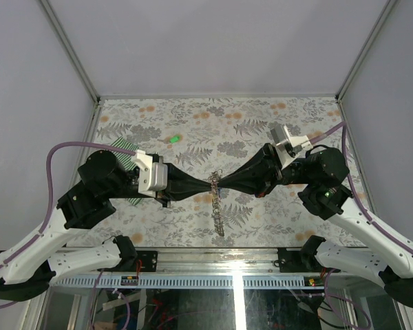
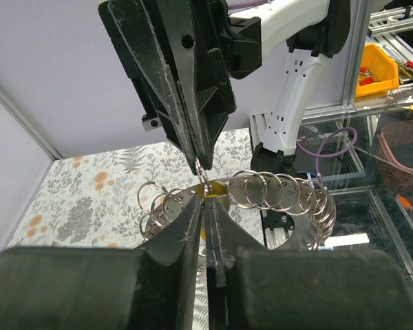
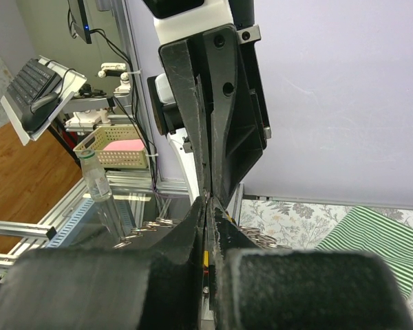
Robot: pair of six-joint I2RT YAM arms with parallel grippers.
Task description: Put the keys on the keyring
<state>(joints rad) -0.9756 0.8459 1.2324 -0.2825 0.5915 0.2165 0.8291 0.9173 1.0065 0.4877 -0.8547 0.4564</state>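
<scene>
Both grippers meet tip to tip above the middle of the table. My right gripper [image 1: 222, 183] [image 3: 206, 201] is shut, pinching a small wire ring [image 2: 204, 177] at the top of the keyring [image 1: 218, 213], a grey chain of rings [image 2: 275, 192] that hangs in the air. My left gripper [image 1: 205, 184] [image 2: 207, 201] faces it, jaws drawn together to a slit with a yellow key [image 2: 213, 190] showing in that slit. A red bit [image 3: 206, 272] shows under the yellow between the right fingers. A green key [image 1: 173, 139] lies alone on the table, left of centre.
A green-and-white striped cloth [image 1: 126, 152] [image 3: 378, 234] lies under the left arm. The floral table [image 1: 261, 130] is walled at the back and both sides. Off the table stand a clear bottle [image 3: 96, 180] and a yellow bin [image 2: 375, 69].
</scene>
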